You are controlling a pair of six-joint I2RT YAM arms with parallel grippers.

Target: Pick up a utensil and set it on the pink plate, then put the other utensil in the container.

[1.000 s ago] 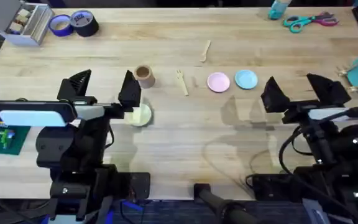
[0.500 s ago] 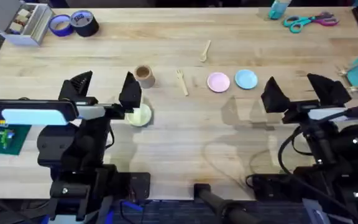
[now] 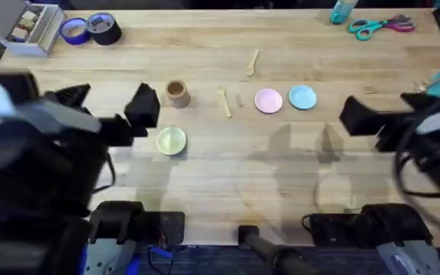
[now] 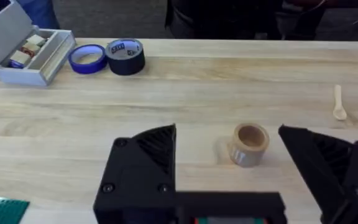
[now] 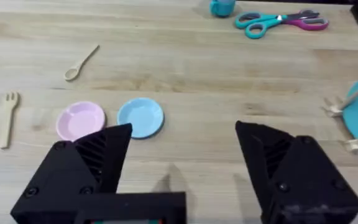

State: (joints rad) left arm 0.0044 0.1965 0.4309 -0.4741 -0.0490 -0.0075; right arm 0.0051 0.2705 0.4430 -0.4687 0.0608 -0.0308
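Hovering apart, fork (image 3: 224, 100) and spoon (image 3: 252, 62) untouched

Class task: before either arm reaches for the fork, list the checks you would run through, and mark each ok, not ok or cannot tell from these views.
1. Fork lies free on the table, nothing touching it: ok.
2. Pink plate is bare, ready to take the fork: ok.
3. Spoon lies apart from the fork: ok.
4. Container stands upright, mouth up: ok.
5. Left gripper is open and holds nothing: ok.
6. Right gripper is open and holds nothing: ok.
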